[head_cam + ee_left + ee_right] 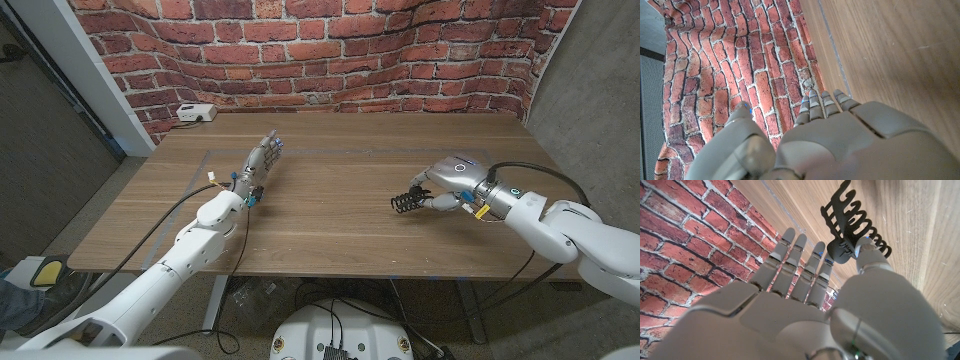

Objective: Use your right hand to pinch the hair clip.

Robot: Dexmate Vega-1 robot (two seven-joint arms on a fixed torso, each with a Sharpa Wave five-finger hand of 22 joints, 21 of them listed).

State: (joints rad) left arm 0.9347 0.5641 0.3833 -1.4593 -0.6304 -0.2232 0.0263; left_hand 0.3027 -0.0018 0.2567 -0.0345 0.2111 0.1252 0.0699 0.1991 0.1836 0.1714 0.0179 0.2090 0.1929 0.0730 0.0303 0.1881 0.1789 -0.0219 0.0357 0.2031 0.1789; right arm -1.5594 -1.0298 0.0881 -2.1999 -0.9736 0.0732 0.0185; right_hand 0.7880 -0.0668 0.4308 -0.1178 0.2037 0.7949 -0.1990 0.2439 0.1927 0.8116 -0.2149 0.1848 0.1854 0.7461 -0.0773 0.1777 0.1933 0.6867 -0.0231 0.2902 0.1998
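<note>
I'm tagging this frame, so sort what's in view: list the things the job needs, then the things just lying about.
Belongs to the job:
- black hair clip, pinched at its handle end
- right hand, holding the clip

Just there:
- left hand, fingers out, holding nothing
- white box at the table's far edge by the brick wall
- wooden table

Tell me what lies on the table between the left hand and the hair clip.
Nothing: in the head view, only bare wooden table lies between the left hand and the hair clip.

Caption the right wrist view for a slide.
Right hand pinching the black hair clip over the wooden table.
</note>
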